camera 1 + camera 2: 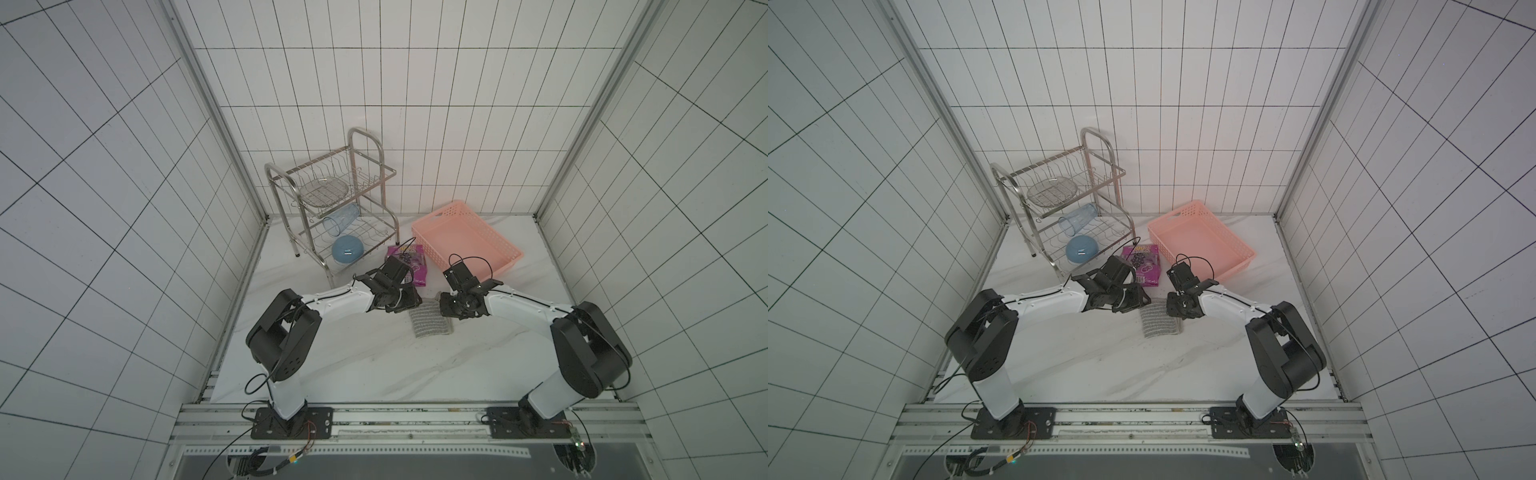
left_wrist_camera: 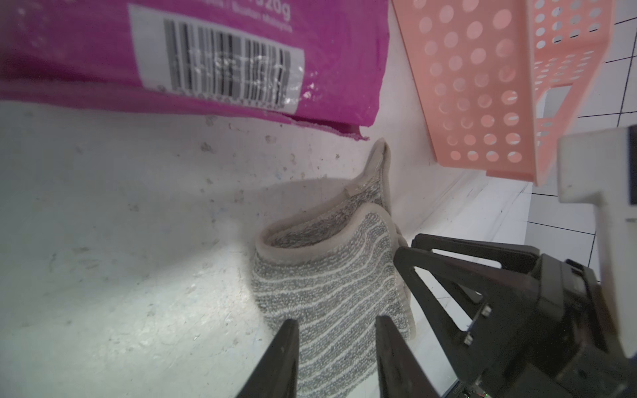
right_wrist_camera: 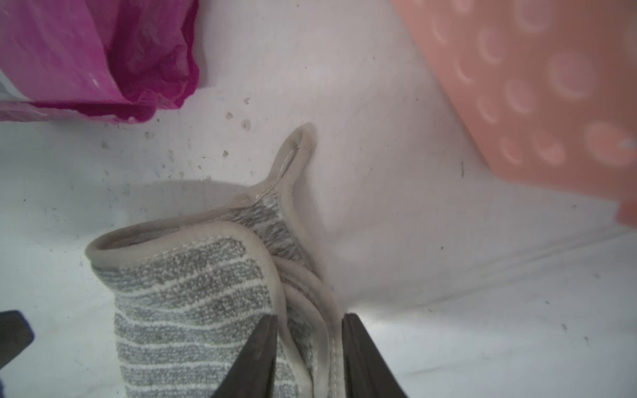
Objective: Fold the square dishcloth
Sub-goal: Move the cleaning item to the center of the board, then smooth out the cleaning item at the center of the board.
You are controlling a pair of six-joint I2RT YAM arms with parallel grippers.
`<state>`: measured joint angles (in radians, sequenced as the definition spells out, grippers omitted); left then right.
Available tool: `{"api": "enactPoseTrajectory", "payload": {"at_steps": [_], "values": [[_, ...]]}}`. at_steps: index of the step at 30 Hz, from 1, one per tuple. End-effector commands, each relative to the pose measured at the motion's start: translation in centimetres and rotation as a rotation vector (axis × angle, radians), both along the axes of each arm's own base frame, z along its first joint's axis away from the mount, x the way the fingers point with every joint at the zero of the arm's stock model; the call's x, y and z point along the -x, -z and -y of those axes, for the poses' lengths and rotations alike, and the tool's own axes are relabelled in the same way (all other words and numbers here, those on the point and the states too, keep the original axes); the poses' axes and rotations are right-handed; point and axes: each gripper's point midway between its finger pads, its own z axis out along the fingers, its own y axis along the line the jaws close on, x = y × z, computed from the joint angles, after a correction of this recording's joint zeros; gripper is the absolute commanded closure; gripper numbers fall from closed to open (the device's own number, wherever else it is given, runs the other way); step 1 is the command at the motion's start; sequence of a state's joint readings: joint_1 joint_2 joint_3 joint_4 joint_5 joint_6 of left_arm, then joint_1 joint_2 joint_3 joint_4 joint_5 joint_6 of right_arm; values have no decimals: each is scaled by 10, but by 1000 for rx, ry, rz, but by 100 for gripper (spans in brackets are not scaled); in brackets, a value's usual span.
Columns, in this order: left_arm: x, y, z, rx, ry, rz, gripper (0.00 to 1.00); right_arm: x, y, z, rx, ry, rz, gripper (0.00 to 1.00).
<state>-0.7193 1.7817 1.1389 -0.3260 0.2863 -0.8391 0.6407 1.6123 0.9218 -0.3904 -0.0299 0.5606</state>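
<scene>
Square dishcloth (image 1: 430, 322) lies mid-table (image 1: 353, 357) between both arms, near magenta snack packet (image 1: 415, 253) and pink basket (image 1: 490, 227), touching neither. Cloth doubled over, top border sitting just short of lower border, corner loop (image 3: 296, 144) poking out beyond. Left gripper (image 2: 336, 320) low over striped top layer, fingers apart, cloth flat between, unpinched. Right gripper (image 3: 310, 317) fingers apart, straddling stacked border edges. Judgement: one fold is laid; grippers sit side by side at the cloth's far end, probably ready to square the edges or fold again.

dishcloth (image 2: 324, 286): nubbly cloth | packet (image 2: 86, 51): glossy crinkled film | basket (image 2: 463, 65): matt plastic | rack (image 1: 365, 129): shiny metal
</scene>
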Motion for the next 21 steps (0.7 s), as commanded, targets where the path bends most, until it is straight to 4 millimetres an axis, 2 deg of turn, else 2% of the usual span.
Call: {"api": "enactPoseTrajectory", "payload": {"at_steps": [1,3,7,10,17,21], "values": [[-1,7,7,14,9,-7,61,-4,3,-6,-24,-13,-8,65],[0,10,8,14,9,-13,61,-4,3,-8,-32,-21,-6,68],[0,12,9,13,7,-19,61,-6,-1,-7,-20,-33,5,88],[0,12,9,13,6,-22,61,-8,-7,-3,10,-38,20,98],[-2,13,10,15,11,-21,62,-15,-17,4,59,-67,78,100],[-7,24,10,5,6,-39,64,-23,-19,2,74,-95,115,100]]}}
